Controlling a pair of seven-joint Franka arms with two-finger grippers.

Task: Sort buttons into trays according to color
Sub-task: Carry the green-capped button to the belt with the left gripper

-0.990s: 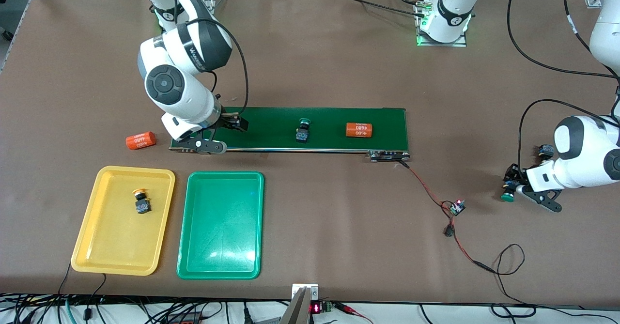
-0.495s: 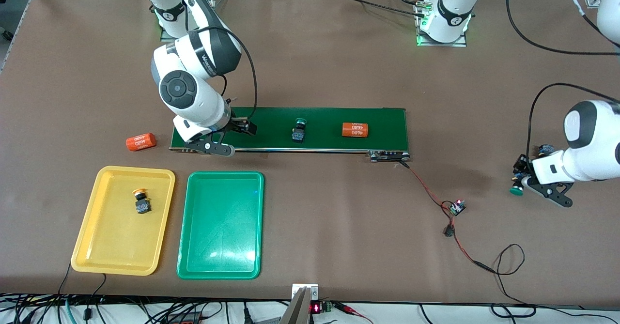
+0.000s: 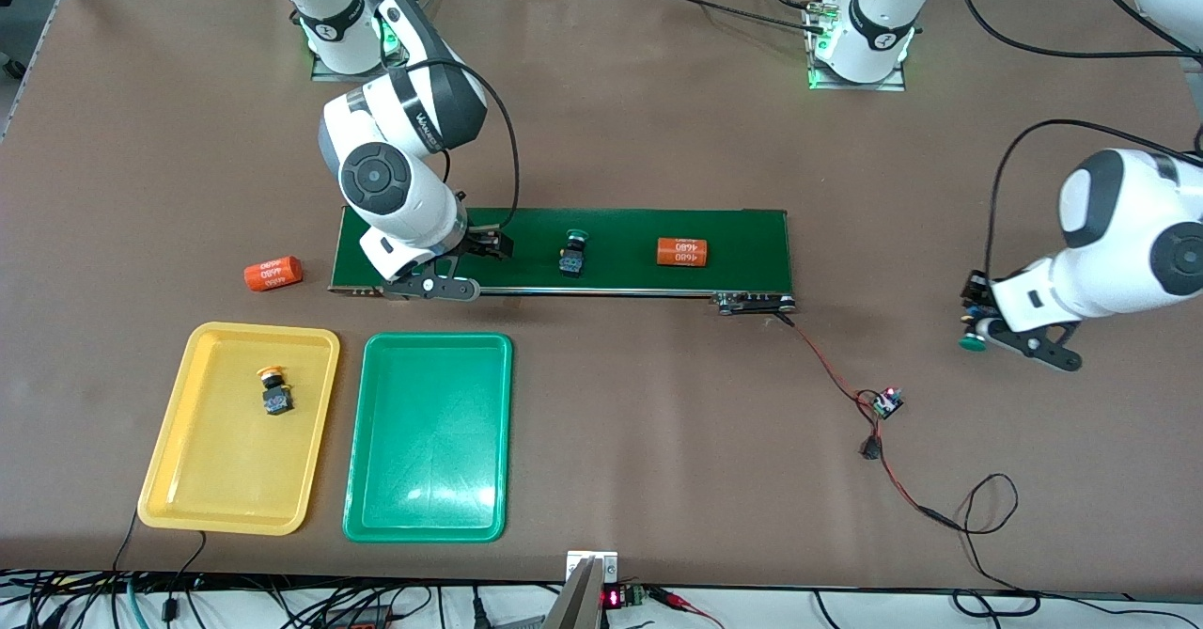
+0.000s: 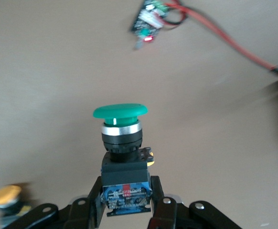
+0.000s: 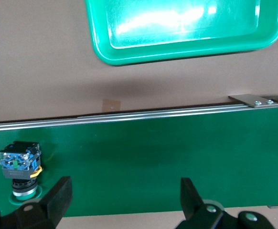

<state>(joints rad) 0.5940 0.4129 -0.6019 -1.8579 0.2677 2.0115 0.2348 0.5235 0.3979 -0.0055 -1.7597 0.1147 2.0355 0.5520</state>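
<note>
My left gripper is shut on a green button and holds it above the bare table at the left arm's end. The left wrist view shows its fingers clamping the button's black body. A yellow button lies on the table below. My right gripper is open and empty, low over the conveyor belt. A second green button lies on the belt beside it, also in the right wrist view. Another yellow button lies in the yellow tray. The green tray holds nothing.
An orange "4680" cylinder lies on the belt, another on the table past the belt's end at the right arm's side. A small circuit board with red wire lies between the belt and the left gripper.
My right gripper moved along the belt toward the green button. That button and the cylinder shifted toward it. My left gripper carried its green button up and toward the belt.
</note>
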